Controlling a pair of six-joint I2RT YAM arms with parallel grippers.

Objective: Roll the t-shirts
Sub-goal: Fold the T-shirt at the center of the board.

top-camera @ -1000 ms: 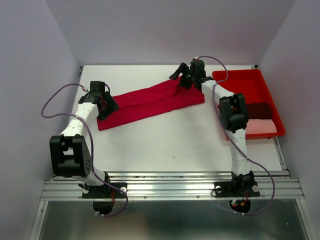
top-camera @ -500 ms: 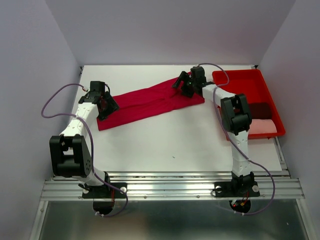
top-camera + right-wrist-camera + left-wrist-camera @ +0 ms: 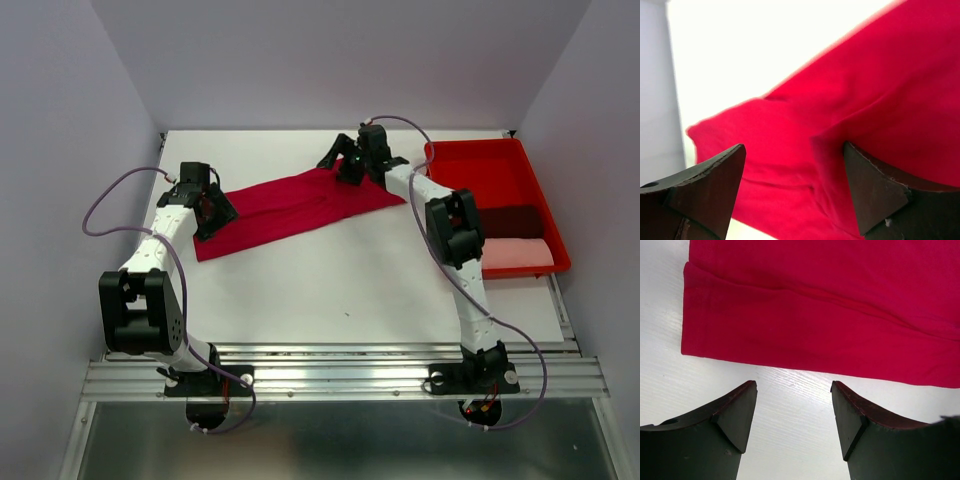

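The crimson t-shirt (image 3: 290,205) looks light, limp, slide-prone. Best pinch its hem edge (folded, thicker). The left gripper (image 3: 792,385) and right gripper (image 3: 794,146) both gape wide, empty.

Parted jaws frame the wrinkled crimson t-shirt (image 3: 880,100).

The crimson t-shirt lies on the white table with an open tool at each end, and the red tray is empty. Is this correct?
No: the red tray is not empty. The top view shows a dark maroon t-shirt and a pale pink t-shirt in it. The rest is right: crimson t-shirt on the table, open left tool and right tool at its ends.
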